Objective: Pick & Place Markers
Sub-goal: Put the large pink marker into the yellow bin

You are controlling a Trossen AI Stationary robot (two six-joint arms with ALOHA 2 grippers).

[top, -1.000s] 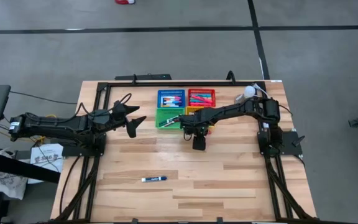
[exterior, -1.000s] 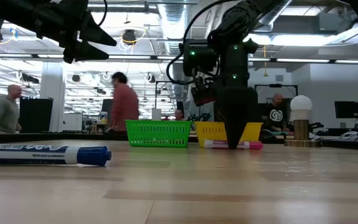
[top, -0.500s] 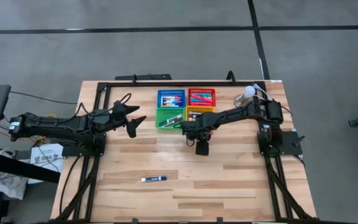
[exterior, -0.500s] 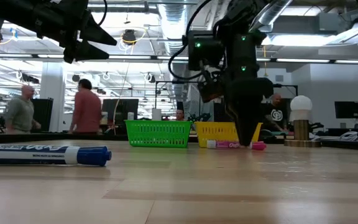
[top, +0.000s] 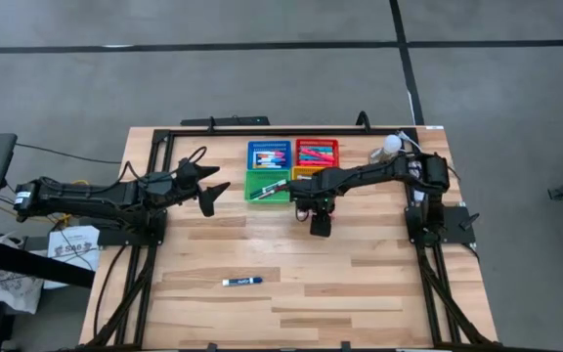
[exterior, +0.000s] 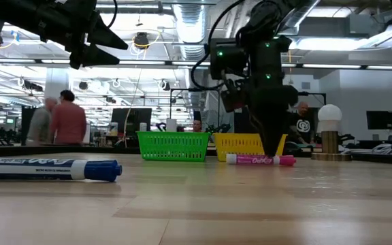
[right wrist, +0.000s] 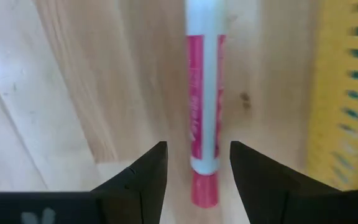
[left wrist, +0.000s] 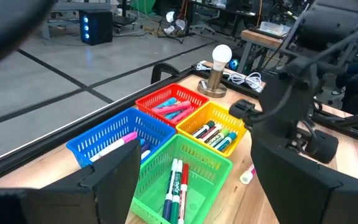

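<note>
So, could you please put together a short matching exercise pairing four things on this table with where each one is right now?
Things:
1. pink marker
2. blue marker
3. left gripper
4. lamp bulb

Places:
A. lying alone on the near part of the table, far from the baskets
B. open in the air, to the left of the baskets
C. on the wood just in front of the yellow basket, between the right gripper's fingers
D. at the table's far right corner

Pairs: 1-C, 2-A, 3-B, 4-D
</note>
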